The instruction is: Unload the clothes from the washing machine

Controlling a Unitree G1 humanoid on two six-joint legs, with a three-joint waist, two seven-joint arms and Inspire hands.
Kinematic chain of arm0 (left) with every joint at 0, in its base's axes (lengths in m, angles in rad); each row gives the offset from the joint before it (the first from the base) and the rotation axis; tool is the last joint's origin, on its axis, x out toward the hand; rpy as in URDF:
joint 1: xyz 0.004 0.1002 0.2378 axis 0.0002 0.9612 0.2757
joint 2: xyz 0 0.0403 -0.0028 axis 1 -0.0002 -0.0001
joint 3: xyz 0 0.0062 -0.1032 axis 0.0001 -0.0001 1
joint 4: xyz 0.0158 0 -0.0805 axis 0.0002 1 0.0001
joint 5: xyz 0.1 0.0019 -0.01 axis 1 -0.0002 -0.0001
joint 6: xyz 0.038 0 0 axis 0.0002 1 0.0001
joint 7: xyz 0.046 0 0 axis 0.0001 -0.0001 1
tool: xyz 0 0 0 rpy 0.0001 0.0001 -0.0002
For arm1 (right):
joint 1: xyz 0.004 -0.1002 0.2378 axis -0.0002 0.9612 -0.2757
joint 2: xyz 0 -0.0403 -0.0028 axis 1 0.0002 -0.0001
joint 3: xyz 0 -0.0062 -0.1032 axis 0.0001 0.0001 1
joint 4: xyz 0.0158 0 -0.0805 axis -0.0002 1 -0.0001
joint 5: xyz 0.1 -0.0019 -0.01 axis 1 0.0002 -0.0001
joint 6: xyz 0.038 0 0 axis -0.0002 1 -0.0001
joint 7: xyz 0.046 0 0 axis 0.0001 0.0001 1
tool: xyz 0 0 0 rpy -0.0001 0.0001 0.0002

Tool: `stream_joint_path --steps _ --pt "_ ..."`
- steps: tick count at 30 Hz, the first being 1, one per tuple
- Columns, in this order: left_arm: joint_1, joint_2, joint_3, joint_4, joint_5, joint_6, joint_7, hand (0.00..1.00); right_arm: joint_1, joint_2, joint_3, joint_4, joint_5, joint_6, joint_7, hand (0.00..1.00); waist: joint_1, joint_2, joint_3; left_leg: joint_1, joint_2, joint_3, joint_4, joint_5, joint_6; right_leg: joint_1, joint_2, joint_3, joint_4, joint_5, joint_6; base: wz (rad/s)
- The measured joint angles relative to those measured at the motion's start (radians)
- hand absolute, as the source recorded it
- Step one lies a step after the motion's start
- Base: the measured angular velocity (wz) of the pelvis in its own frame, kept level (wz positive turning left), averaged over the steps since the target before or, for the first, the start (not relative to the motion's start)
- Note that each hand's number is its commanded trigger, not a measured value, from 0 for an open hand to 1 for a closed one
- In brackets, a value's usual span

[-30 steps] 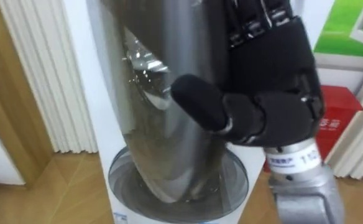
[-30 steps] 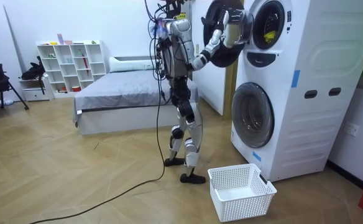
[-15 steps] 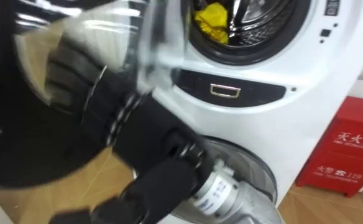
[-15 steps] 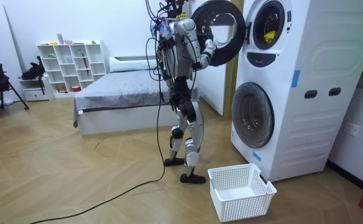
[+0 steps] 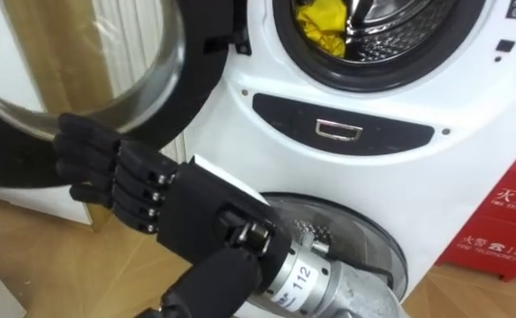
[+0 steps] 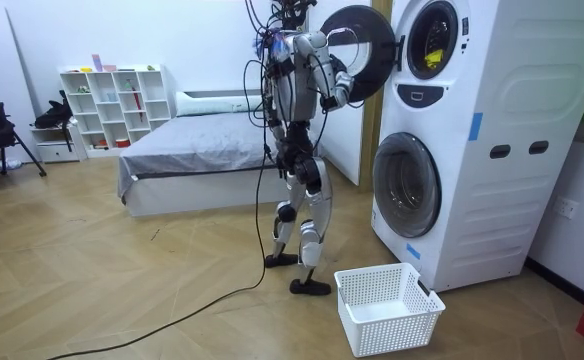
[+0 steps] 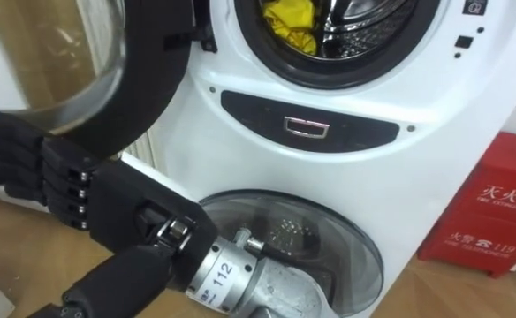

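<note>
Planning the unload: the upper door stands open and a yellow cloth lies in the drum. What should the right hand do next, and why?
Probably lift the right hand away from the open door and toward the yellow cloth in the upper drum. The door is swung wide, the cloth lies near the opening, and the hand is open, low and empty.
</note>
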Motion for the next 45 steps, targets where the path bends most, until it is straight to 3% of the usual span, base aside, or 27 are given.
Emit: stream_joint_path --steps 4,9,11,20,31,40,45 --pt "-0.003 0.0 0.002 0.0 0.001 0.0 0.0 0.0 0.0 -0.007 -0.07 -0.008 0.002 0.0 -0.025 0.0 -0.004 0.0 -0.0003 0.004 0.0 0.013 0.0 -0.001 0.002 0.005 0.001 0.007 -0.007 -0.001 0.002 -0.01" --pt "0.009 0.003 0.022 0.001 0.0 -0.016 -0.002 0.0 0.0 -0.034 -0.167 -0.019 -0.053 -0.002 -0.087 0.0 -0.035 0.001 0.0008 0.018 0.0 0.031 0.003 -0.001 0.002 0.024 0.001 0.011 -0.017 -0.002 0.007 0.02" --pt "0.012 0.004 0.03 0.0 0.0 -0.02 -0.003 0.0 0.001 -0.054 -0.208 -0.061 -0.055 -0.001 -0.11 0.0 -0.07 0.002 0.0009 0.012 0.0 0.035 0.004 -0.001 0.002 0.029 0.002 0.003 -0.031 -0.002 0.01 0.15" --pt "0.045 0.002 0.083 -0.008 0.003 -0.022 -0.001 0.0 0.002 -0.087 -0.391 -0.132 -0.055 -0.004 -0.237 0.0 -0.118 0.013 -0.0037 0.02 0.003 0.089 0.004 -0.001 0.002 0.032 0.003 0.013 -0.033 -0.002 0.011 -0.04" --pt "0.067 0.002 0.098 -0.005 0.011 -0.022 -0.002 0.0 0.015 -0.118 -0.423 -0.167 -0.063 -0.004 -0.279 0.0 -0.165 0.013 -0.0129 0.025 0.004 0.11 0.004 -0.001 0.002 0.033 0.003 0.023 -0.031 -0.003 0.011 -0.01" --pt "0.07 0.003 0.096 0.002 0.012 -0.021 -0.003 0.0 0.072 -0.123 -0.416 -0.155 -0.132 -0.005 -0.279 0.0 -0.159 -0.011 -0.0082 0.039 0.004 0.111 0.004 -0.001 0.002 0.046 0.004 0.03 -0.03 -0.003 0.013 0.0" --pt "0.064 0.004 0.094 0.003 0.01 -0.021 0.006 0.0 0.072 -0.123 -0.416 -0.102 -0.181 -0.005 -0.281 0.0 -0.143 -0.013 -0.0043 0.038 0.004 0.11 0.02 -0.001 0.002 0.051 0.004 0.03 -0.025 -0.005 0.011 0.01"
